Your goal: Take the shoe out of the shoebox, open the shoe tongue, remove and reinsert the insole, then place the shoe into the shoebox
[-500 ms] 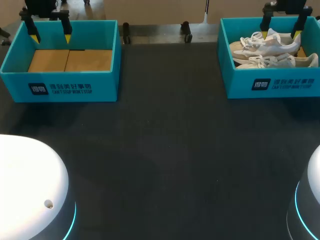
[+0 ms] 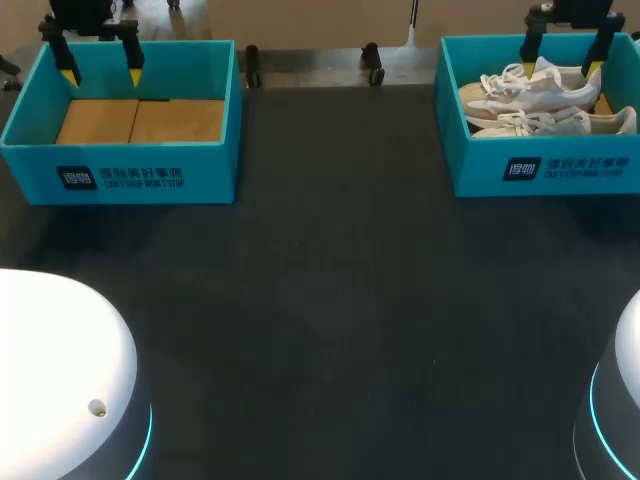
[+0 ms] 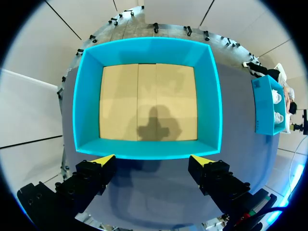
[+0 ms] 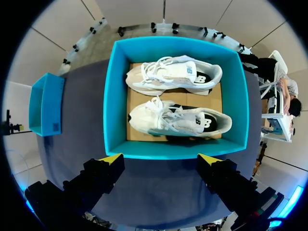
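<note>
My right fingers (image 4: 111,160) are spread wide and hold nothing, hanging above the near wall of the blue shoebox (image 4: 114,96). My left fingers (image 3: 103,160) are just as wide and empty over the other box (image 3: 85,96). Inside the shoebox, the nearer white shoe (image 4: 179,120) looks light and soft with loose laces, so I'd pinch the firmer heel collar. The walls crowd it, but the bench (image 2: 340,300) between the boxes offers room.
</note>
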Controlling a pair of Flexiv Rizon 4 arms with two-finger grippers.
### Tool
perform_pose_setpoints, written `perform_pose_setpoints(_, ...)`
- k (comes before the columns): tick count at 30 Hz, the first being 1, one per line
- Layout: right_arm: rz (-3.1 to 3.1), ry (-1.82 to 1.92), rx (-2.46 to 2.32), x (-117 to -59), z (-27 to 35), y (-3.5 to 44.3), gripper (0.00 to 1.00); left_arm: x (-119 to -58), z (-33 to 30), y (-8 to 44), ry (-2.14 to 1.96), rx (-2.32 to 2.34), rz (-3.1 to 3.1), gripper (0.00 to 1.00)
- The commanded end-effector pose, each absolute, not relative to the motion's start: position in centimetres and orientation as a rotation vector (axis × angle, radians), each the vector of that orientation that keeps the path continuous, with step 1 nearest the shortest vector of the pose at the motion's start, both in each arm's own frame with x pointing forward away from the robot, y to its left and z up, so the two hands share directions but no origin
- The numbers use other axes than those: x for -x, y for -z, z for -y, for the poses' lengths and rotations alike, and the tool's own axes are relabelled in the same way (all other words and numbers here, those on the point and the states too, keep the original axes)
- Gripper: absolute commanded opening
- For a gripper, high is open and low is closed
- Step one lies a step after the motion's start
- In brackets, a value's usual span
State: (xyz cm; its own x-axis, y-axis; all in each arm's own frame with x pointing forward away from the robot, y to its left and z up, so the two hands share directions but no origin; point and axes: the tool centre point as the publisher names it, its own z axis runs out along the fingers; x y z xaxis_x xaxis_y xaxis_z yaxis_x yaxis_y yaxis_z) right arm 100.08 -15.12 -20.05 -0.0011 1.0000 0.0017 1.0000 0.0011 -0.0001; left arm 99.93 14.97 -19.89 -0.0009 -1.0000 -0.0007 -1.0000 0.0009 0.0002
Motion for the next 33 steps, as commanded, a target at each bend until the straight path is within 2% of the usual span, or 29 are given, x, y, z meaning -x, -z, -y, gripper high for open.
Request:
perform_pose_setpoints(1,2.230,-0.005,2.224,-100.2,15.7,20.2,1.00,-99.9,-15.0,19.9,-0.001,2.221,-2.222,1.00)
perform_pose_setpoints(33,2.307,-0.092,2.212,-104.1,30.2,25.1,1.00,-99.9,-15.0,19.9,-0.001,2.221,-2.222,1.00)
